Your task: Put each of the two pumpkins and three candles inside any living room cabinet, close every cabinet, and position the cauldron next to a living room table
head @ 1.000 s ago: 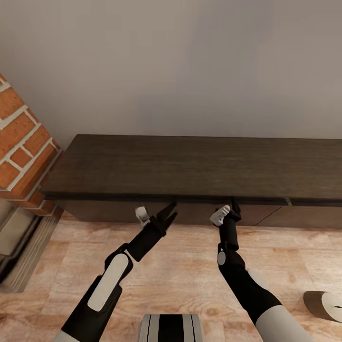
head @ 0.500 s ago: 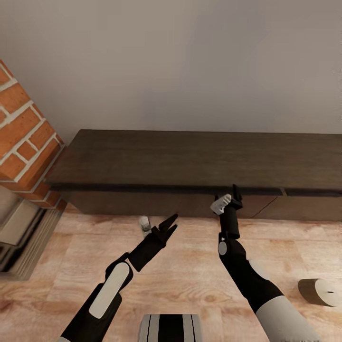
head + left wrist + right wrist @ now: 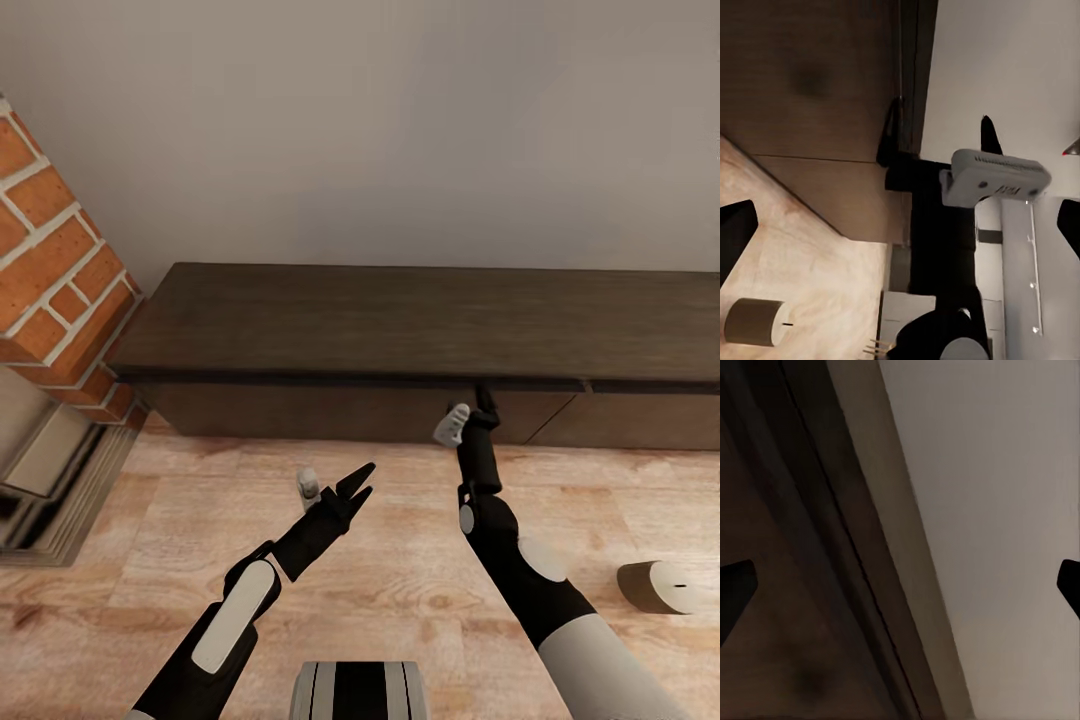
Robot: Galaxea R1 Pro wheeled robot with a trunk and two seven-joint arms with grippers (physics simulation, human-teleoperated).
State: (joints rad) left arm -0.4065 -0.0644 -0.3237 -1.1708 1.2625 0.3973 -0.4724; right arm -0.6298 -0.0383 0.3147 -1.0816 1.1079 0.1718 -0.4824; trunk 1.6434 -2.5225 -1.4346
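The long dark brown cabinet (image 3: 400, 320) runs along the wall, and no pale drawer inside shows on its front (image 3: 817, 82). My right gripper (image 3: 486, 398) is open, with its fingertips up at the front edge of the cabinet top (image 3: 810, 510). My left gripper (image 3: 366, 478) is open and empty over the floor, a short way back from the cabinet front. One beige-grey candle (image 3: 655, 587) stands upright on the floor to my right, also visible as the candle (image 3: 754, 322) in the left wrist view. The pumpkins, cauldron and table are out of view.
A red brick fireplace surround (image 3: 50, 260) stands at the cabinet's left end, with a pale hearth (image 3: 45, 465) below it. A plain grey wall (image 3: 400, 130) rises behind the cabinet. Wooden floor (image 3: 400, 600) lies between me and the cabinet.
The whole view has drawn back from the cabinet, so the camera moved. My left gripper has come away from the cabinet front over the floor. The right gripper stays at the cabinet's edge.
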